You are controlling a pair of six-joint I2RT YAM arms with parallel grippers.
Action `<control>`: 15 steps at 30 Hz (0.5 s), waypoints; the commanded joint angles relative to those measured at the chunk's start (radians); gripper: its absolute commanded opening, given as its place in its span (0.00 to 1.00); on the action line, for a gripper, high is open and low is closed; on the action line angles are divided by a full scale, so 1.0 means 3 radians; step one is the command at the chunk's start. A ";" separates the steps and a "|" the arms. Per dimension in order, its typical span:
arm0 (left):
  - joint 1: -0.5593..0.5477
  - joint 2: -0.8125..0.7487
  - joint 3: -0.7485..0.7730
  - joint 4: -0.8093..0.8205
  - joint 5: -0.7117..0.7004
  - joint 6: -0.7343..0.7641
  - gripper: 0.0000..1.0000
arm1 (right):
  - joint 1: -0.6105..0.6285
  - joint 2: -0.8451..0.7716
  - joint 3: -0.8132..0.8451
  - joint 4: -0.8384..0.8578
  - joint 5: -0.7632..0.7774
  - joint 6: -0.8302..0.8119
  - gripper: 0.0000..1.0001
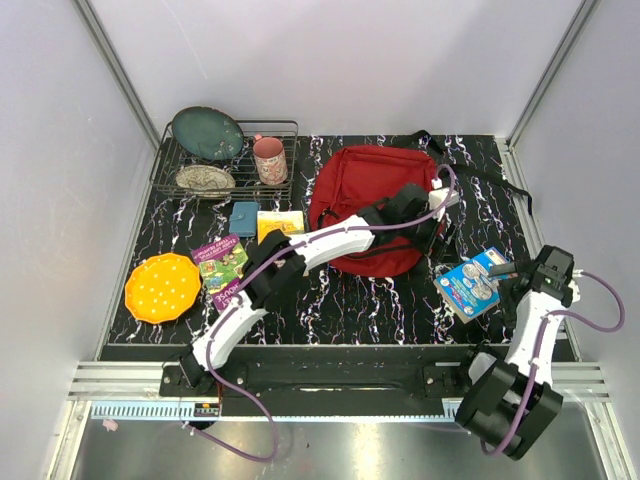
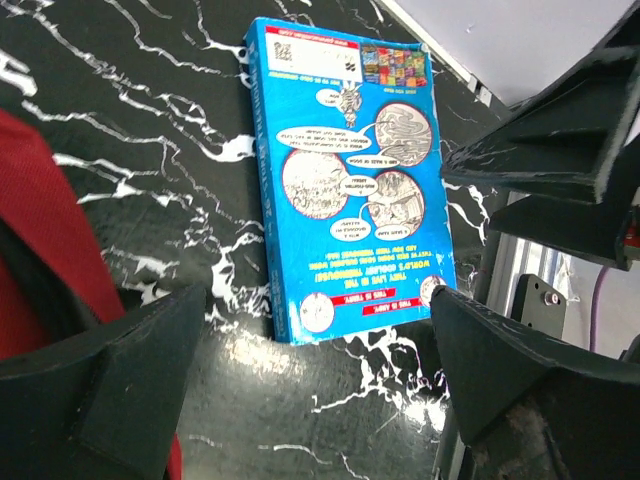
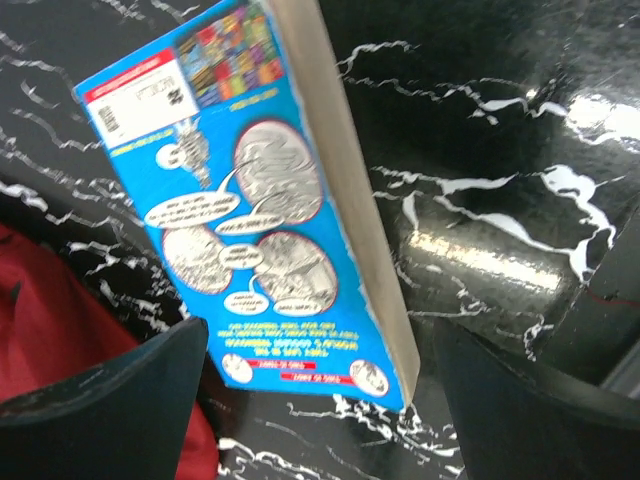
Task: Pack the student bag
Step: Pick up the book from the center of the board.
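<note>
Nothing reads clearly: the blue book (image 2: pixel 350 180), centre of the left wrist view, carries upside-down print and a barcode label (image 2: pixel 312 55) too small to decipher.

The left arm (image 1: pixel 335 240), its base standing left of the student bag (image 1: pixel 360 180), wears white moulded shells over its long links, with black housings at every joint and a black base block. A purple cable (image 1: pixel 270 425) loops out below that base and runs on along the shells. The right arm (image 1: pixel 532 320), right of the bag, is built the same way, with a white link between bulky, rounded black motor housings and its own purple cable (image 1: pixel 618 305) bowing out on the side away from the bag. The fingers (image 2: pixel 110 380) are matt black, broad wedges with bevelled edges.
</note>
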 commanded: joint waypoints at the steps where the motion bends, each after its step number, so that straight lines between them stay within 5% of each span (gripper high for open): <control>1: -0.0047 0.0205 0.0379 0.0337 0.0298 0.0020 0.99 | -0.0219 0.0121 -0.0075 0.0299 -0.0400 -0.0220 1.00; 15: -0.0124 0.0639 0.0277 0.0521 0.0533 -0.0384 0.99 | -0.0260 0.0433 -0.0300 0.0724 -0.0590 -0.0297 1.00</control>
